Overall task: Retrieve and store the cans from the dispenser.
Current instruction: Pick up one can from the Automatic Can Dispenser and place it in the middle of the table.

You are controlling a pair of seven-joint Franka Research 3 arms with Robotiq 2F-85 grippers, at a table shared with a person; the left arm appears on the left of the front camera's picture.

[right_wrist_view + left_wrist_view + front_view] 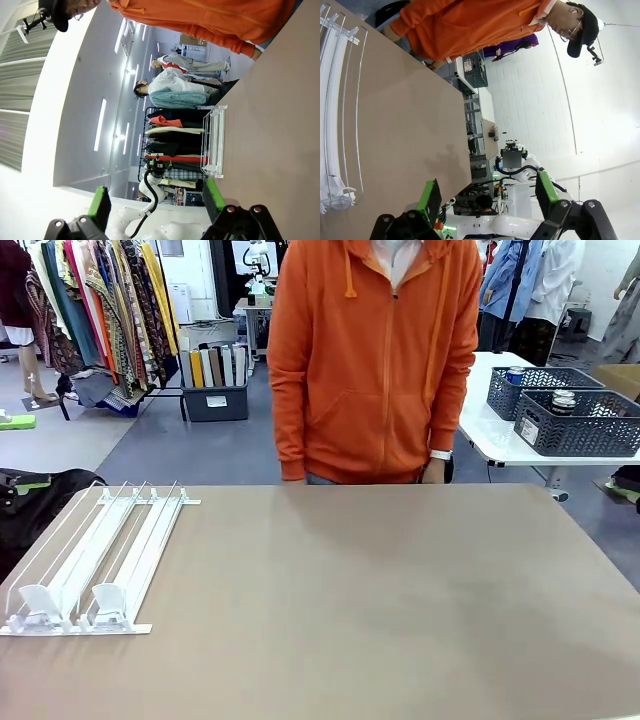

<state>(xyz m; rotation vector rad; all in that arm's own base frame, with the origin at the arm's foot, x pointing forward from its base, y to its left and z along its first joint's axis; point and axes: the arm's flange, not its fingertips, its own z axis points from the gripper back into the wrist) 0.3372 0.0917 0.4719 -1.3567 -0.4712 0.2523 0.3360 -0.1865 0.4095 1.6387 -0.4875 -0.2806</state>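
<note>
The white dispenser (95, 565) lies at the lower left of the front view on the brown table (380, 600), its lanes holding only white pusher blocks (108, 605) near the front lip. In the left wrist view the left gripper (485, 197) stands wide open at the bottom edge, the dispenser (335, 115) well apart along the left edge. The right gripper (155, 200) also gapes wide, holding nothing, with the dispenser (215, 142) above its right finger, while cans (563, 400) sit in grey baskets (580, 430) at the upper right of the front view, beside a person in an orange hoodie (375, 360).
</note>
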